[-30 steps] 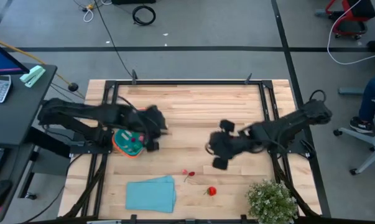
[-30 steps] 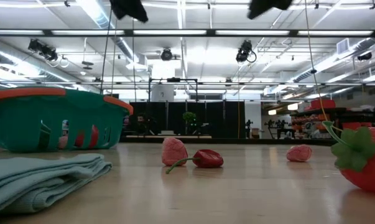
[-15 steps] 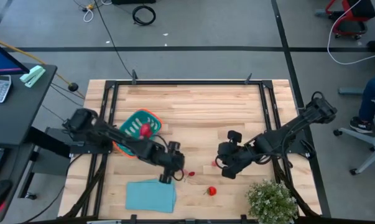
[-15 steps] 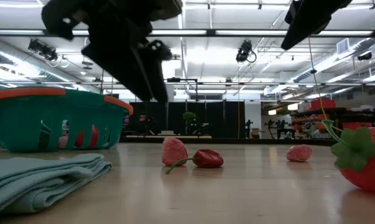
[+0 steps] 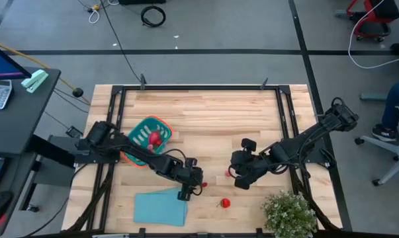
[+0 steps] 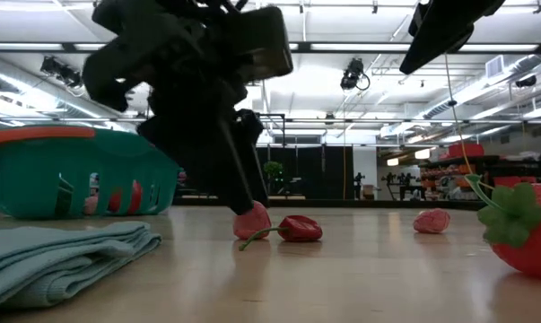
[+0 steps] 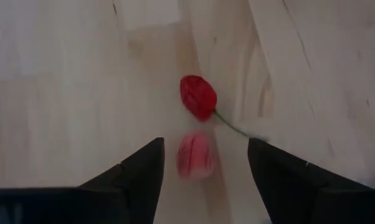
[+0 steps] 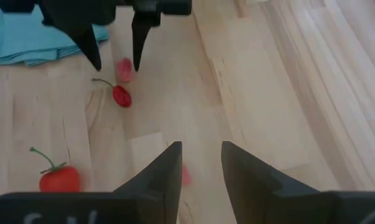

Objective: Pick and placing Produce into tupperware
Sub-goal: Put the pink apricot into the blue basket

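Observation:
The teal tupperware [image 5: 146,137] with an orange rim stands at the table's left, with a red piece [image 5: 155,138] inside. My left gripper [image 7: 206,148] is open and low over the table. Its fingers stand on either side of a pink piece of produce [image 7: 194,155] without touching it. A red piece with a green stem [image 7: 198,97] lies just beyond. My right gripper [image 8: 201,154] hovers open above another pink piece [image 8: 186,175], right of centre. A red strawberry-like piece [image 5: 225,203] lies near the front edge.
A folded light-blue cloth [image 5: 161,206] lies at the front, left of my left gripper. A bushy pale-green plant [image 5: 288,213] stands at the front right corner. Dark frame rails [image 5: 113,106] run along the table's sides. Bare wood stretches toward the far edge.
My left gripper has swung from above the tupperware toward the table's near edge and right, then come down around the pink piece beside the red stemmed one. My right gripper has shifted a little toward the near edge. The produce on the table has stayed where it was.

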Action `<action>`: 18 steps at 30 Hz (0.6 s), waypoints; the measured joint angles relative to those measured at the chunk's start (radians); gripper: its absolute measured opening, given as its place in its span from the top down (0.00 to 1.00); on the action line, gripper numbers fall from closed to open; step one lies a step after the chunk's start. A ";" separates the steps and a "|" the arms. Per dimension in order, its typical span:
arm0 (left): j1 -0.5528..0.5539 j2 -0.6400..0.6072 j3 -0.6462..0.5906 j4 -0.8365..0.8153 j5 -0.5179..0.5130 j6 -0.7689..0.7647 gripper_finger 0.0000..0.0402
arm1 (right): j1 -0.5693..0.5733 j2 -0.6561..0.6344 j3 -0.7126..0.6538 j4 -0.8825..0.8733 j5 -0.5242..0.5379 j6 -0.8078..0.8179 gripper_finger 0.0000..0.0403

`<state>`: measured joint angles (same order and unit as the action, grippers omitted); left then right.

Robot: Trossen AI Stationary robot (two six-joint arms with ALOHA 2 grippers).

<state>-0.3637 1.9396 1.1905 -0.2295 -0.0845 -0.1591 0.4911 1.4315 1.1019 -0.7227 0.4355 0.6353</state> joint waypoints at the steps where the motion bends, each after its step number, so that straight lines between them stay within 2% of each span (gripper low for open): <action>1: 0.001 0.007 0.000 0.012 0.000 -0.017 0.42 | 0.000 0.000 0.000 0.000 0.000 0.000 0.70; 5: 0.003 0.034 0.000 0.027 -0.003 -0.072 0.45 | 0.000 0.000 0.000 0.000 0.000 0.000 0.70; 7: 0.003 0.041 0.000 0.025 -0.004 -0.085 0.50 | 0.000 0.000 0.000 0.000 0.000 0.000 0.70; 10: 0.003 0.041 0.000 0.012 -0.007 -0.099 0.63 | 0.000 0.000 0.000 0.003 -0.001 0.000 0.70; 14: 0.008 0.015 0.004 -0.015 -0.009 -0.123 0.89 | 0.000 0.000 0.000 0.003 -0.001 -0.001 0.70; 15: 0.011 0.002 0.010 -0.032 -0.014 -0.126 0.92 | 0.000 0.000 0.000 0.003 -0.001 -0.001 0.70; 18: 0.015 -0.051 0.028 -0.095 -0.042 -0.129 0.92 | 0.000 0.000 0.000 0.006 -0.002 -0.001 0.70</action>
<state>-0.3489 1.8884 1.2189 -0.3242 -0.1261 -0.2879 0.4913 1.4315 1.1019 -0.7168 0.4339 0.6345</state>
